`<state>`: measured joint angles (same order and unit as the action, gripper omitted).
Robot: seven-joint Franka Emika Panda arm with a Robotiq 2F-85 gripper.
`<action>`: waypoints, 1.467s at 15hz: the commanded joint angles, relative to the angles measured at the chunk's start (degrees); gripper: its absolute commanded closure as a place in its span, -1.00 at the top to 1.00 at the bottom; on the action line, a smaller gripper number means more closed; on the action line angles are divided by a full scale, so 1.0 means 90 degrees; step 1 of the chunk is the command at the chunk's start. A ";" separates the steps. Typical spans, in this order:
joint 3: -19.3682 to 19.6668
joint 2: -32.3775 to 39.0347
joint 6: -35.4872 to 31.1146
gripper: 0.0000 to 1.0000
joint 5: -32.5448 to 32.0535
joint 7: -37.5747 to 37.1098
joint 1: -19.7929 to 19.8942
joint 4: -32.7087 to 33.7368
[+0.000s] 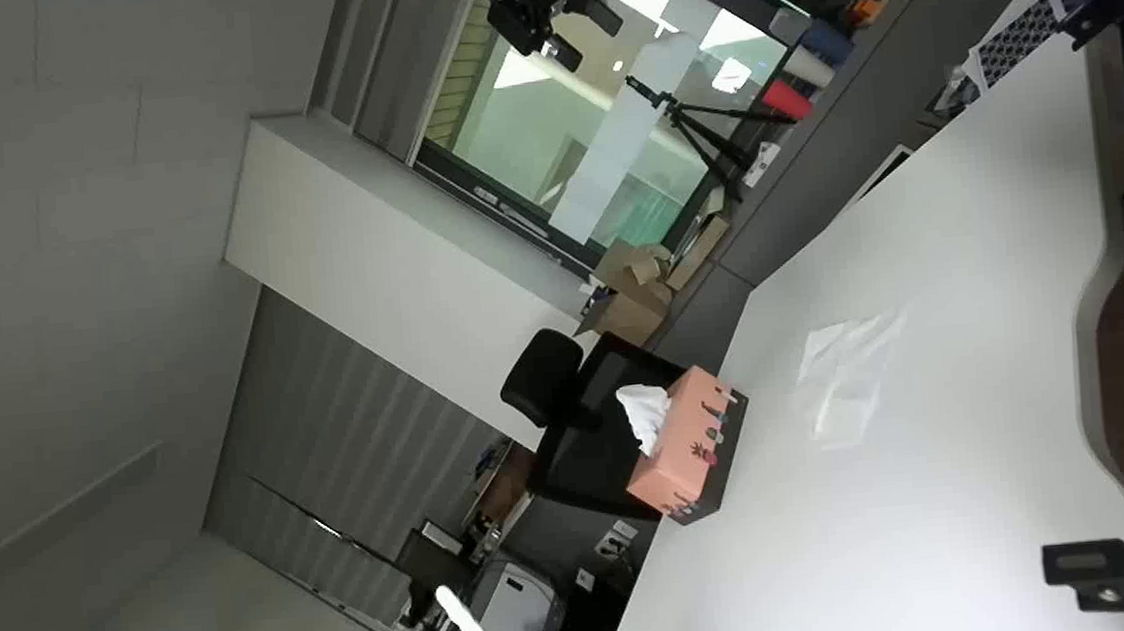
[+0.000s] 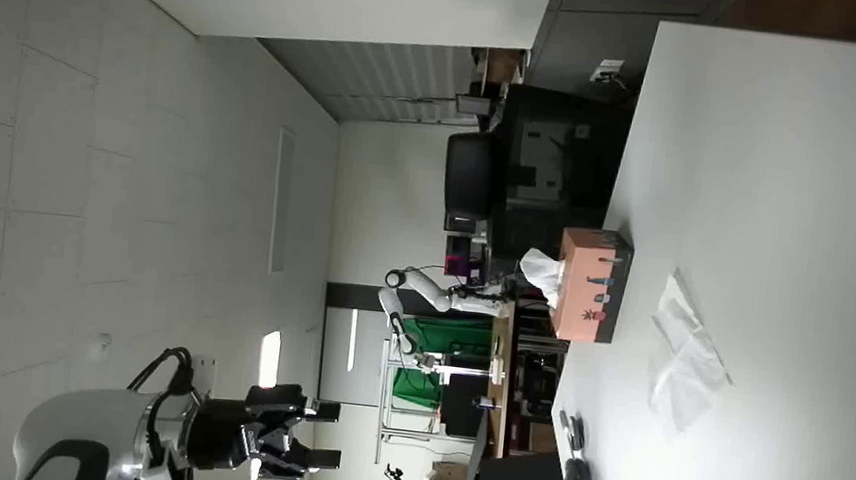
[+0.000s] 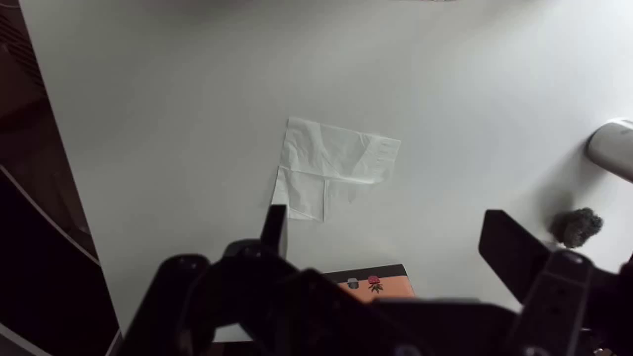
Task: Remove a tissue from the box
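Wrist view: the pincer [image 3: 385, 215] holds nothing, its two fingers [image 3: 512, 252] spread wide. Below, a loose white tissue [image 3: 336, 151] lies flat and creased on the pale surface [image 3: 198, 123]; near it, not touching, is the orange-and-dark box [image 3: 390, 287], partly hidden behind the pincer. Both exterior views show the box standing on the surface with a white tuft [image 2: 542, 274] of paper poking from its top, and the pincer hanging high, well apart from either. With one tissue lying out, the job looks done, so the best handling is probably to leave tissue and box untouched. Should another be wanted, centre the fingers over the tuft, pinch it close to the box top, and draw slowly straight up, since thin paper may tear and the box may lift.
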<state>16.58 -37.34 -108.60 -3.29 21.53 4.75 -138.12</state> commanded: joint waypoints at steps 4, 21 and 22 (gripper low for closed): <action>-0.0046 0.0002 0.0005 1.00 0.0035 0.0029 0.0056 0.0020; 0.0026 0.0371 -0.0565 1.00 0.0212 0.0136 -0.0077 0.0136; 0.0047 0.0573 -0.0820 1.00 0.0285 0.0249 -0.0150 0.0203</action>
<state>16.54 -36.49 -111.60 -2.31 22.02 4.63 -138.13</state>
